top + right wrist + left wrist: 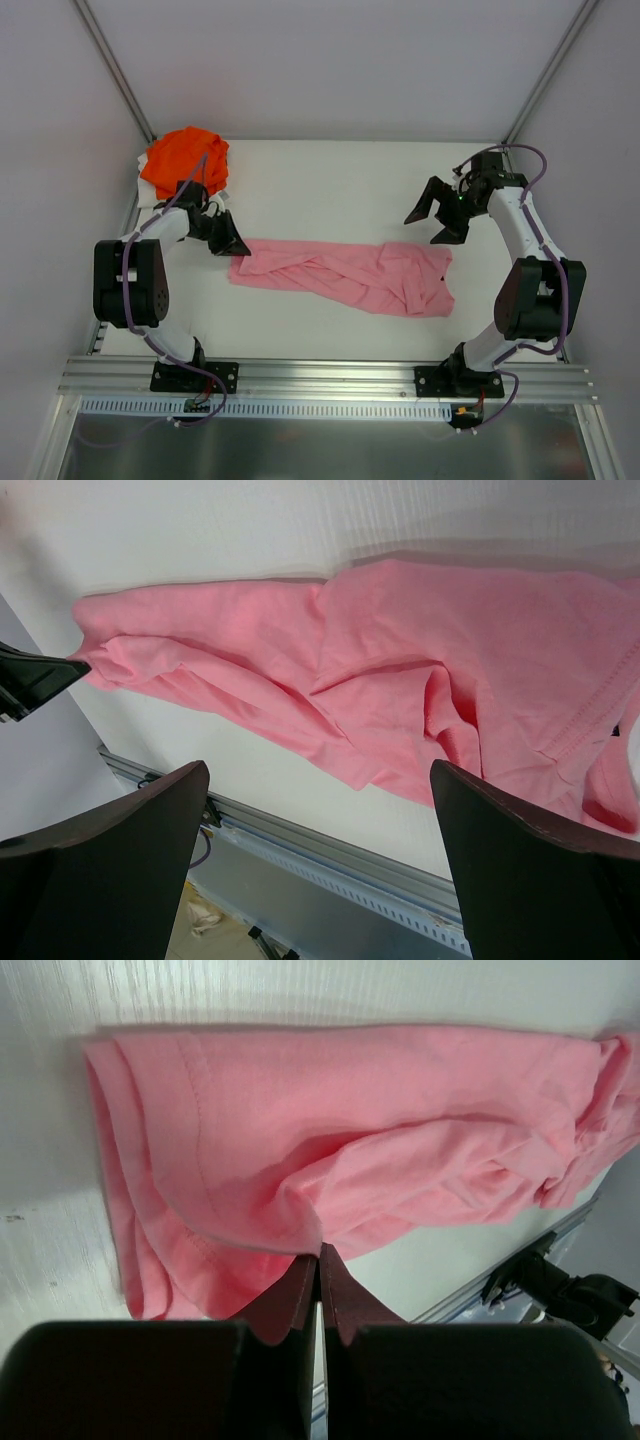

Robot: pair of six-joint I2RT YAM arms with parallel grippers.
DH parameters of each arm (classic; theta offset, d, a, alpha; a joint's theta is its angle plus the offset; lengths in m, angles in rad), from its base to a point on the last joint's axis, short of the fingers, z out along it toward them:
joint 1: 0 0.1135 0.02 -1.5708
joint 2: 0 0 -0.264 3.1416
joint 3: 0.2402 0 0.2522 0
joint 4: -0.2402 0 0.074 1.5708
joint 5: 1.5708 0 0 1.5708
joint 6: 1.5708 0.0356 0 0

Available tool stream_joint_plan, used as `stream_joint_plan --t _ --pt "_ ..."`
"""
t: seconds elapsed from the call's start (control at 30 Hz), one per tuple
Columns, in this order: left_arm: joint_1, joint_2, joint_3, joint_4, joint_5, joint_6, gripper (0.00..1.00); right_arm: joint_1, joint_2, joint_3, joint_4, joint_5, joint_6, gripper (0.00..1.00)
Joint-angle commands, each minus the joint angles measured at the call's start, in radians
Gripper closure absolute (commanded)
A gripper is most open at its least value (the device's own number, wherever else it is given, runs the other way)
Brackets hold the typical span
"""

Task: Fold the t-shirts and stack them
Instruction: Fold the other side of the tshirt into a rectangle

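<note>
- Well, the pink t-shirt [340,275] lies mid-desk [330,180] as a long rumpled band, its long axis running from 9 o'clock to about 4 o'clock in the overhead view
- At the 9 o'clock end sits the left tool [228,240]; its wrist view shows the two fingers [300,1295] pressed tight together, and creases in the hem run in to their tips, so I take it to be pinching that corner of cloth
- Over at the far end, the right tool [437,215] hangs spread wide with nothing between its fingers; the shirt's end lies just toward 6 o'clock from it, close beneath but apart
- So each arm is nearest its own end of the band; to my eye the coming move turns on the left tool drawing its pinched corner toward 12 o'clock, while the right tool stays still
- Off in the 10 o'clock corner, the orange t-shirt [185,160] sits in a crumpled heap, well apart from the pink one and nearer the left arm
- No box or basket that I can see; both shirts rest on the desk, neither folded nor stacked yet
</note>
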Motion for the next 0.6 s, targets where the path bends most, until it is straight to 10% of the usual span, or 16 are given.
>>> stream_joint_plan --t 0.0,0.57 --pt "-0.008 -0.040 0.068 0.032 -0.035 -0.013 1.00 0.008 -0.023 0.008 -0.002 0.001 0.016 0.01" --pt "-0.008 0.147 0.357 0.105 0.017 -0.102 1.00 0.007 0.018 0.059 -0.045 0.003 -0.009 0.00"
